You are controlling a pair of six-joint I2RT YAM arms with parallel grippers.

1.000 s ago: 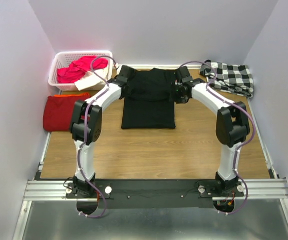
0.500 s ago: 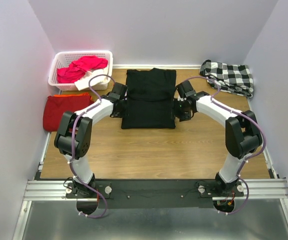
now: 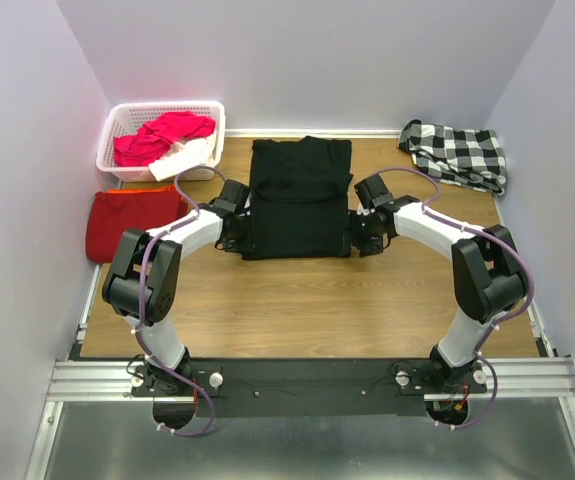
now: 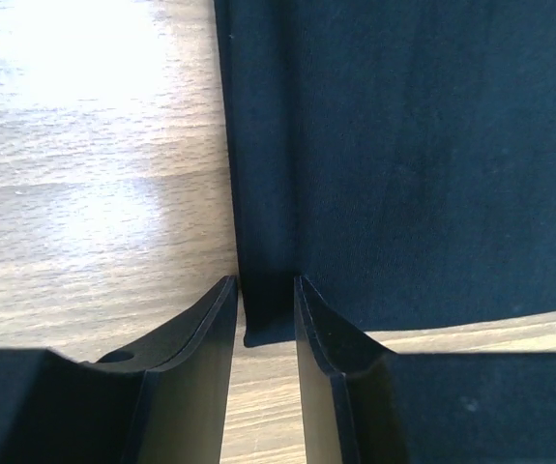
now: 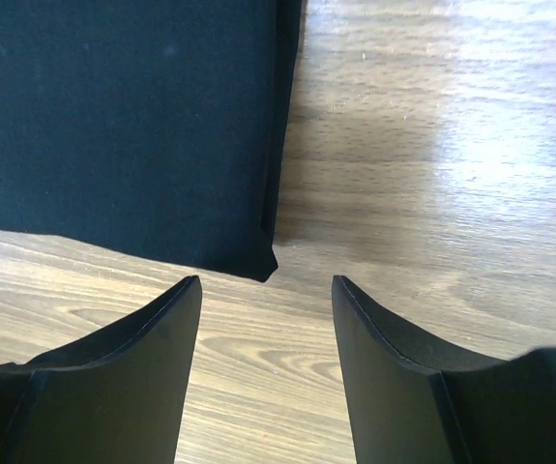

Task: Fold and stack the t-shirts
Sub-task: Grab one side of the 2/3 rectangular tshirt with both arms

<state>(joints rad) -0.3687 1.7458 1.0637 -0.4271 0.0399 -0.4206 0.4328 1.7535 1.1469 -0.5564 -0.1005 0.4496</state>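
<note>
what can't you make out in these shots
- Every view: the black t-shirt's inner layers, hidden by its top layer.
- Top view: the red t-shirt's near corner, behind the left arm.
- Top view: what lies under the pink clothes in the basket; covered and too small.

The black t-shirt (image 3: 299, 195) lies folded flat in the middle; the dark-red t-shirt (image 3: 127, 222) sits folded well to its left.
</note>
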